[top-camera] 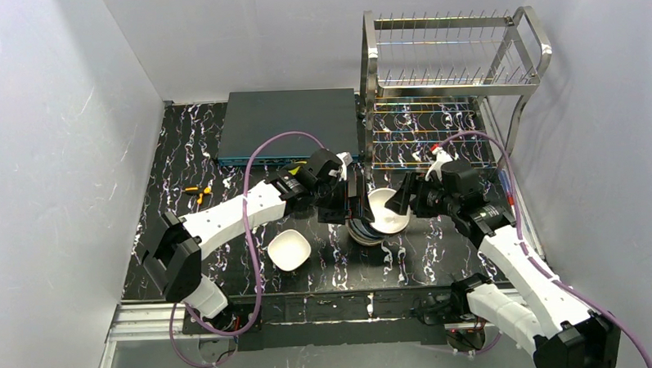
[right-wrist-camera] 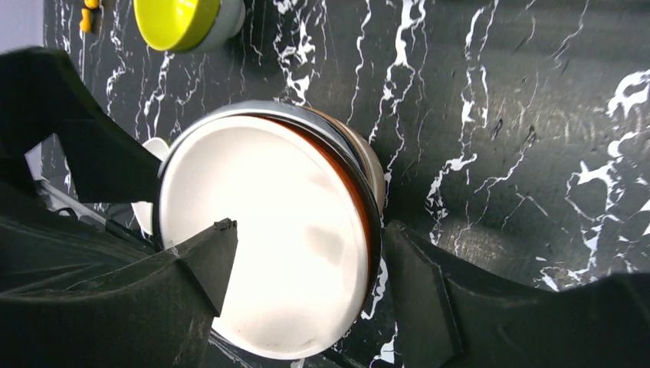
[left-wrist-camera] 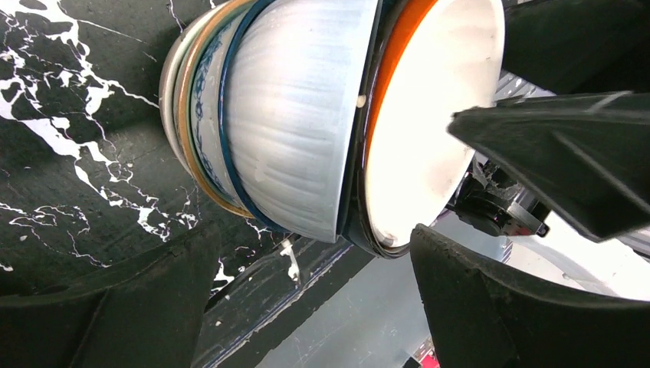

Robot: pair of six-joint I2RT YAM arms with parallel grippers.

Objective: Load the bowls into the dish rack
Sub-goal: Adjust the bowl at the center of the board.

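Note:
A stack of bowls stands mid-table, and its top bowl, white inside with an orange rim, leans toward the right. My right gripper is open across that bowl's rim, one finger over the white inside and the other outside the rim. My left gripper is wide open beside the stack, holding nothing. In the overhead view the left gripper is at the stack's left and the right gripper at its right. A single white bowl sits front left. The dish rack stands back right.
A flat dark grey-blue box lies at the back, left of the rack. A yellow-green bowl sits on the marble top beyond the stack. Small orange and yellow pieces lie near the left arm. Grey walls close in both sides.

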